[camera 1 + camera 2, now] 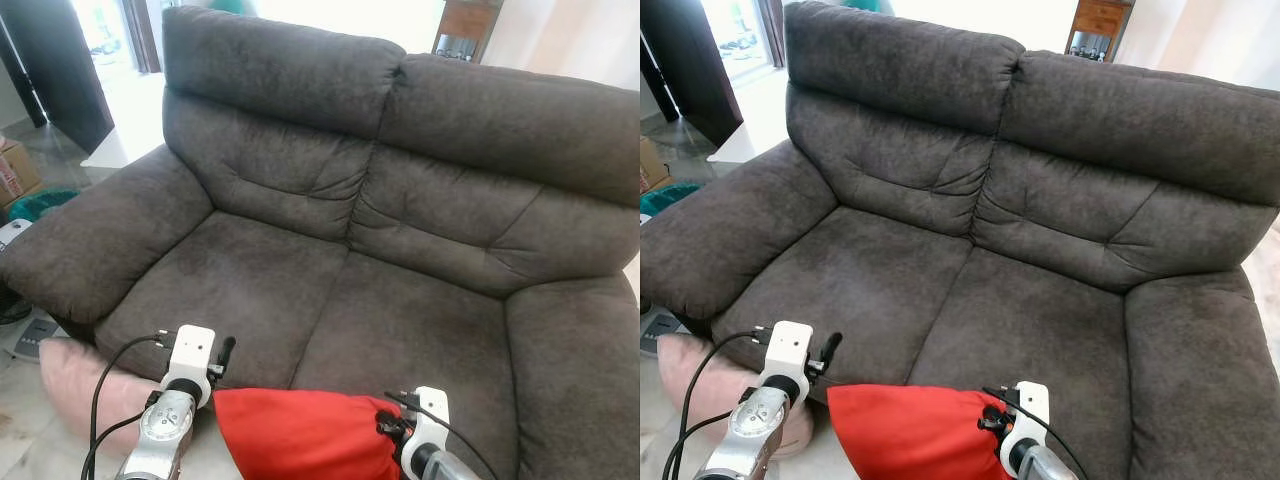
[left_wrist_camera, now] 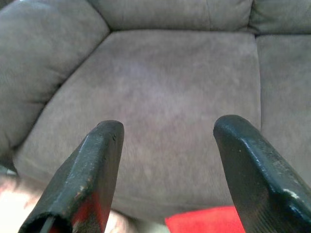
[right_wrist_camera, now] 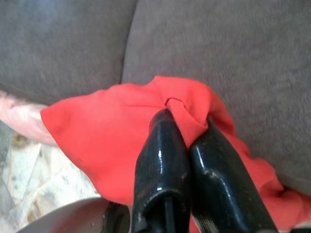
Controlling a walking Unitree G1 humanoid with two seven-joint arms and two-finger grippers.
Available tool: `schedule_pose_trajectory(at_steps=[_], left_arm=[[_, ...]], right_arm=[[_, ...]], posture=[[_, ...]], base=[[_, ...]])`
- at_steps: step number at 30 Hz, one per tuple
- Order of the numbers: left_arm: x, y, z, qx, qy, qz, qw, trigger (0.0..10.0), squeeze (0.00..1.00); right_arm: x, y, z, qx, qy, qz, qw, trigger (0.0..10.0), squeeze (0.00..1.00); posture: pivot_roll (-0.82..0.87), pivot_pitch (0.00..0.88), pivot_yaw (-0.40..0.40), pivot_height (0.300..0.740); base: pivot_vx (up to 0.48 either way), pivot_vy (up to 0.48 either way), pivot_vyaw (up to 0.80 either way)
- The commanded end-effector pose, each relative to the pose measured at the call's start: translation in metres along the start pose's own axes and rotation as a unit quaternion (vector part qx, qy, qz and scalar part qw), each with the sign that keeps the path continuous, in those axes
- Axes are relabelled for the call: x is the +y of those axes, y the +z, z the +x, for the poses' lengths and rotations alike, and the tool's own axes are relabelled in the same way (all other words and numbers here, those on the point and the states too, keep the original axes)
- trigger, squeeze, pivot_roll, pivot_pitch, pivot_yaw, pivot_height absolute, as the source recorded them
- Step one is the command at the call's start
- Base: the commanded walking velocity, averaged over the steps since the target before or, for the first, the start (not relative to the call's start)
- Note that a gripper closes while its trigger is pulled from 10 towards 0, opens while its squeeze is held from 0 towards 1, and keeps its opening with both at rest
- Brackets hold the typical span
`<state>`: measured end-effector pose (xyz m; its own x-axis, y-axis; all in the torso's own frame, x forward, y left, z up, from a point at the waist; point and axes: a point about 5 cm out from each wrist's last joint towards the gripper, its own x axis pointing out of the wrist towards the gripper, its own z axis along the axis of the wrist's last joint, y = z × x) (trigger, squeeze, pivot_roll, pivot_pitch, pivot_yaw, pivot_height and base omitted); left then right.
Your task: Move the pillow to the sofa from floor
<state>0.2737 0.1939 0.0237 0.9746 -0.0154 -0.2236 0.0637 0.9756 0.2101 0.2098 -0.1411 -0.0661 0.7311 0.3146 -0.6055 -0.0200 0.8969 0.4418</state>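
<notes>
A dark grey sofa (image 1: 330, 290) fills the frame. At the bottom centre, the right gripper (image 3: 182, 131) has its fingers pinched shut on a corner of the red pillow (image 1: 300, 432), held just before the seat edge. The pillow looks soft and light, so an edge pinch should hold. The left gripper (image 2: 167, 138) hovers with fingers wide apart, holding nothing.

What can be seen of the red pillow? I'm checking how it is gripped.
The red pillow is plain, bright red, soft fabric, creased where it is pinched. The right gripper is shut on a bunched fold at its edge, holding it before the front of the grey sofa seat. It hangs limp beside a pink pillow on the floor.
</notes>
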Motion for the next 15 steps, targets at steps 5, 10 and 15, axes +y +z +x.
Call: schedule_pose_trajectory(at_steps=[5, 10, 15], left_arm=[[0.003, 0.013, -0.002, -0.051, 0.017, -0.016, 0.998, 10.0, 0.0], [0.0, 0.014, -0.002, -0.055, 0.016, -0.017, 0.998, 10.0, 0.0], [-0.002, 0.014, 0.0, -0.055, 0.014, -0.018, 0.998, 10.0, 0.0]], right_arm=[[-0.005, 0.024, -0.001, -0.084, 0.001, 0.006, 0.996, 10.0, 0.0], [-0.005, 0.034, 0.001, -0.099, -0.009, 0.012, 0.995, 10.0, 0.0], [-0.001, 0.049, 0.005, -0.119, 0.0, 0.006, 0.993, 10.0, 0.0]], posture=[[0.17, 0.004, -0.08, 0.74], [0.16, 0.0, -0.071, 0.74], [0.15, 0.0, -0.071, 0.74]], base=[[0.0, 0.0, 0.0], [0.0, 0.0, 0.0], [0.0, 0.0, 0.0]])
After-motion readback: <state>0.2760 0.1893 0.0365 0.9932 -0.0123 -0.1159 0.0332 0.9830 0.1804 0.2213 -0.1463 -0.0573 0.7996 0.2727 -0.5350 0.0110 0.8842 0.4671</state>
